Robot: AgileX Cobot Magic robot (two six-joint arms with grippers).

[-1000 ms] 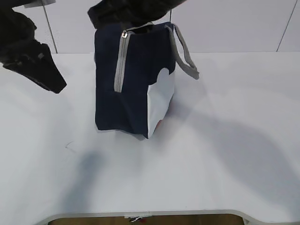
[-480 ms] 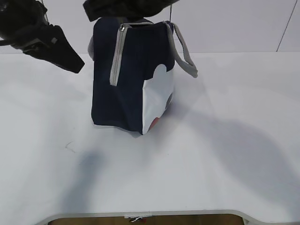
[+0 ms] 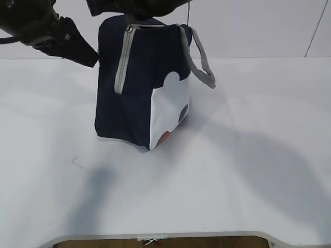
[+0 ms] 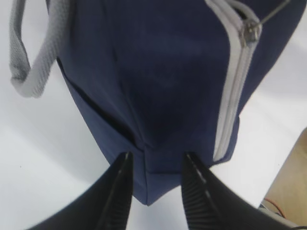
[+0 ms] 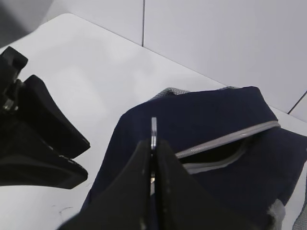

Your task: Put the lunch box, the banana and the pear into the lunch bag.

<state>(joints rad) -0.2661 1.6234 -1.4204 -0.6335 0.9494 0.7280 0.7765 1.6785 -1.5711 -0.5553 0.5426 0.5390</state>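
The navy lunch bag stands on the white table, leaning a little. Its grey zipper runs down the near side. My right gripper is above the bag's top, shut on the thin metal ring pull, and the zipper gapes slightly along the top. My left gripper is open beside the bag's upper left edge. In the left wrist view a corner of the bag sits between its spread fingers. Lunch box, banana and pear are out of view.
A grey webbing handle hangs off the bag's right side. The table's front edge runs along the bottom of the exterior view, and a white wall stands behind. A faint mark lies on the table at the left.
The left gripper has moved up and to the right, up to the bag's edge. The bag has shifted and leaned leftward under the right gripper's hold.
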